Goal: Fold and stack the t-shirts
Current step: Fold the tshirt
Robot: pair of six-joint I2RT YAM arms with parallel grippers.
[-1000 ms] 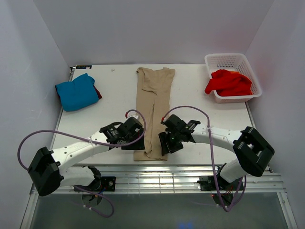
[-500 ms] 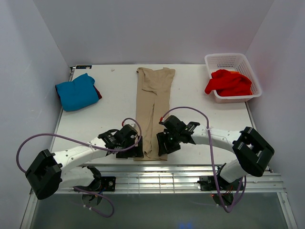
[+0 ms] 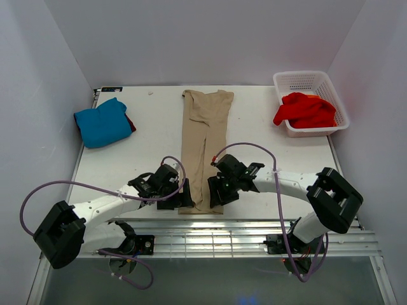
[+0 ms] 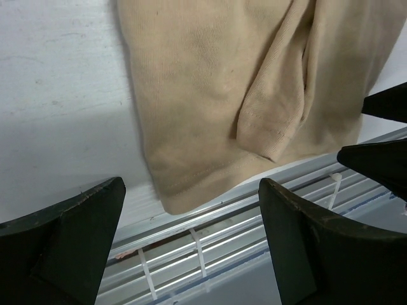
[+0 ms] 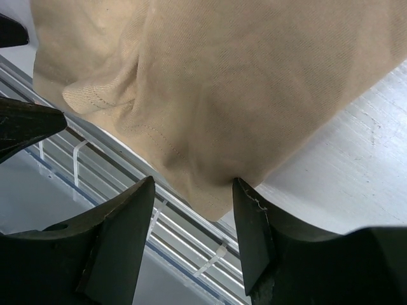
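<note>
Long tan-beige cloth trousers reach the table's (image 3: 146, 130) near edge; left gripper (image 4: 191, 216) and right gripper (image 5: 194, 203) hang spread astride their corners.

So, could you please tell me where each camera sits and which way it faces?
Top external: above and behind the arm bases, looking down over the table, tan trousers, teal t-shirt and basket; both arms show.
Left wrist: on the left arm, looking down at the tan trousers' near left corner; the open left tool shows.
Right wrist: on the right arm, looking down at their near right corner; the open right tool shows.
Shared: both wrist views show that near hem, and each catches the other tool at its edge.
</note>
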